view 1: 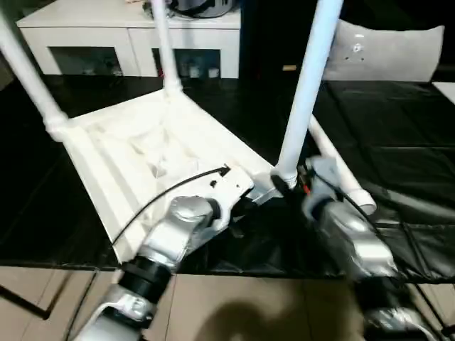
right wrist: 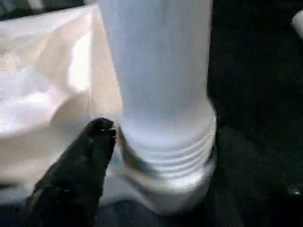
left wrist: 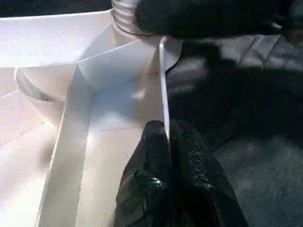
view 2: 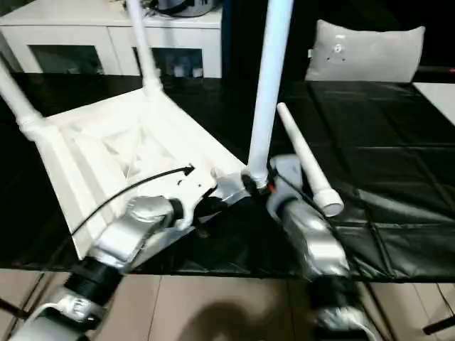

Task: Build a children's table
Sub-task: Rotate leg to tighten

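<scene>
Note, at far left, the left-hand leg (view 1: 28,78), seated upright in a corner socket of the tabletop (view 1: 142,153). Observe the tabletop lying upside down, ribbed underside up, on the black sheet (view 2: 384,142), its near edge close to the sheet's front border. Behind, against the back of the scene, see the white cabinet (view 1: 128,32) with glass doors. Next, find the rear leg (view 1: 163,50), upright in the far corner socket. In front of it, follow the silver left forearm to the left gripper (left wrist: 165,137), its black fingers (left wrist: 151,146) clenched on the thin upright rim wall of the tabletop, close to the near right corner. At that corner, note the near leg (view 1: 309,78), upright with its ribbed base in the socket. Beside that base, locate the right gripper (view 1: 288,186), close against the ribbed collar; its fingers partly open. Further right, see the loose leg (view 2: 306,160), lying flat on the black sheet just beyond the right forearm, apart from the tabletop. At back right, note the grey pillow (view 2: 366,50), propped upright.
</scene>
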Controlling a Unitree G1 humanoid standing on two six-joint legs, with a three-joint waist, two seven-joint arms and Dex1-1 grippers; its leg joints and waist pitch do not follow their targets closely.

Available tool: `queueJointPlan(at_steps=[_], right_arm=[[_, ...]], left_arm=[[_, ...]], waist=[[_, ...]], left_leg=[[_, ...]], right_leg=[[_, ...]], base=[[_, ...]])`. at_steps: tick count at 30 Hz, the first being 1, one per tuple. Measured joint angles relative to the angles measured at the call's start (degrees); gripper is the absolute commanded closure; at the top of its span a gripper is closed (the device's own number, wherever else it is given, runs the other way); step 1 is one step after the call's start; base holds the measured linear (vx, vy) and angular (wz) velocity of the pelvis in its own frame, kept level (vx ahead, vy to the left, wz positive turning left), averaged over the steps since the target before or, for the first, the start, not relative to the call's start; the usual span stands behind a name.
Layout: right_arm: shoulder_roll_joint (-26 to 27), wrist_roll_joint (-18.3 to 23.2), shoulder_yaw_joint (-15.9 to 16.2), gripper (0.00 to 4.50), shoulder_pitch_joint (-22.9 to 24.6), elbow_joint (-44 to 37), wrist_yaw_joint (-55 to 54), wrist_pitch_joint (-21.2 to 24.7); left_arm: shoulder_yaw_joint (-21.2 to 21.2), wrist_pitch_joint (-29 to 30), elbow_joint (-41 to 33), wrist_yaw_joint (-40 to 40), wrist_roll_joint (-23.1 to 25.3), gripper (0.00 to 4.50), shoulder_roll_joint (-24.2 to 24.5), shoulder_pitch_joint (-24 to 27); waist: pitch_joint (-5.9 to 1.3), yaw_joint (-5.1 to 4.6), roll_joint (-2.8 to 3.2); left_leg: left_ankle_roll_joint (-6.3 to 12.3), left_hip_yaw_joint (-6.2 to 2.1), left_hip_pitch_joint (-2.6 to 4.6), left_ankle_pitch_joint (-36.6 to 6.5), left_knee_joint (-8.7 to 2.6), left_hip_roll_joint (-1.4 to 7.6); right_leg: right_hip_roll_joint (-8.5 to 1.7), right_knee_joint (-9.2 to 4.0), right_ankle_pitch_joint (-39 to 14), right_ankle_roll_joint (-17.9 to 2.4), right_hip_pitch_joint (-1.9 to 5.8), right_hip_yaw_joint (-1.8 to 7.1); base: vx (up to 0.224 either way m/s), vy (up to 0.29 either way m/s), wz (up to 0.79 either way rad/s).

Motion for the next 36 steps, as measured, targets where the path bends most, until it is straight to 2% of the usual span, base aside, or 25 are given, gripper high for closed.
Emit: queueJointPlan(at_steps=[6, 8, 11, 12, 15, 16, 21, 22, 25, 28, 36], right_arm=[[-10.72, 2.44, 1.14, 0.28, 2.34, -5.76, 15.22, -0.51], [-12.55, 2.46, 1.3, 0.06, 2.35, -6.18, 18.09, -1.06], [-14.61, 3.29, 2.36, 0.01, 2.42, -6.38, 23.14, -1.19], [-16.05, 4.19, 3.42, 0.28, 2.65, -7.16, 26.49, -1.0], [-19.17, 5.45, 5.13, 0.38, 2.79, -8.39, 33.57, -0.63], [-19.4, 5.64, 5.37, 0.57, 2.78, -8.39, 34.65, -0.51], [-19.43, 5.98, 8.43, 0.88, 2.63, -8.39, 39.18, 0.63], [-19.44, 5.98, 8.69, 1.13, 2.6, -8.39, 39.78, 0.76], [-19.68, 6.18, 10.22, 1.26, 2.06, -8.52, 41.86, 1.61], [-19.93, 6.71, 10.49, 1.64, 2.1, -8.96, 43.36, 3.05], [-21.28, 7.19, 10.82, 2.2, 2.79, -11.79, 44.53, 5.02]], left_arm=[[-2.27, -5.11, 0.04, -7.48, -0.45, 4.5, 6.18, 0.03], [-2.6, -6.81, 0.15, -9.84, -0.46, 4.5, 7.7, 0.06], [-3.47, -9.2, 0.19, -13.68, -0.62, 4.5, 9.6, 0.06], [-3.91, -10.67, 0.17, -15.99, -0.74, 4.5, 10.72, 0.07], [-5.24, -14.85, 0.12, -21.91, -1.64, 4.5, 14.46, 0.11], [-5.33, -15.61, 0.12, -23.18, -1.79, 4.5, 14.98, 0.18], [-7.33, -18.54, -0.66, -28.31, -2.18, 4.5, 16.63, 0.18], [-7.67, -18.96, -0.81, -28.9, -2.18, 4.5, 16.73, 0.17], [-8.2, -20.2, -0.82, -30.27, -2.14, 4.5, 17.06, 0.16], [-8.42, -21.14, -0.39, -30.87, -2.12, 4.5, 17.21, 0.03], [-8.49, -21.81, 0.24, -31.94, -2.21, 4.5, 17.16, -0.1]], waist=[[0.02, 0.77, 0.04], [0.02, 1.11, 0.03], [0.02, 1.59, 0.04], [0.02, 1.88, 0.04], [-0.01, 2.58, -0.01], [-0.02, 2.88, -0.02], [-0.02, 4.13, -0.04], [-0.02, 4.36, -0.05], [-0.02, 4.61, -0.1], [-0.01, 4.6, -0.13], [-0.01, 4.68, -0.14]], left_leg=[[0.01, 0.1, 0.01, 0.0, 0.1, 0.01], [0.01, 0.11, 0.02, 0.0, 0.1, 0.03], [0.01, 0.12, 0.02, 0.0, 0.11, 0.05], [0.01, 0.15, 0.01, 0.0, 0.12, 0.05], [0.2, 0.18, 0.02, 0.11, 0.13, 0.08], [0.2, 0.21, 0.04, 0.11, 0.14, 0.09], [0.21, 0.58, 0.12, 0.09, 0.23, 0.14], [0.2, 0.64, 0.16, 0.09, 0.23, 0.14], [0.12, 0.73, 0.27, 0.04, 0.24, 0.14], [0.02, 0.81, 0.41, -0.01, 0.29, 0.14], [-0.01, 0.83, 0.57, -0.02, 0.41, 0.14]], right_leg=[[-0.05, 0.0, -0.01, 0.01, 0.02, 0.03], [-0.04, 0.01, -0.02, 0.03, 0.02, 0.02], [-0.05, 0.03, -0.01, 0.02, 0.03, 0.02], [-0.06, 0.03, -0.01, 0.02, 0.03, 0.02], [-0.06, 0.04, 0.0, -0.06, 0.07, 0.03], [-0.07, 0.04, 0.01, -0.08, 0.08, 0.03], [-0.18, 0.16, 0.0, -0.1, 0.1, 0.17], [-0.18, 0.18, -0.01, -0.1, 0.1, 0.23], [-0.19, 0.29, -0.03, -0.06, 0.1, 0.31], [-0.19, 0.48, -0.16, 0.14, 0.1, 0.41], [-0.19, 0.83, -0.36, 0.28, 0.1, 0.5]], base=[[0.0, 0.0, 0.0], [0.0, 0.0, 0.0], [0.0, 0.0, 0.0], [0.0, 0.0, 0.0], [0.0, 0.0, 0.0], [0.0, 0.0, 0.0], [0.0, 0.0, 0.0], [0.0, 0.0, 0.0], [0.0, 0.0, 0.0], [0.0, 0.0, 0.0], [0.0, 0.0, 0.0]])
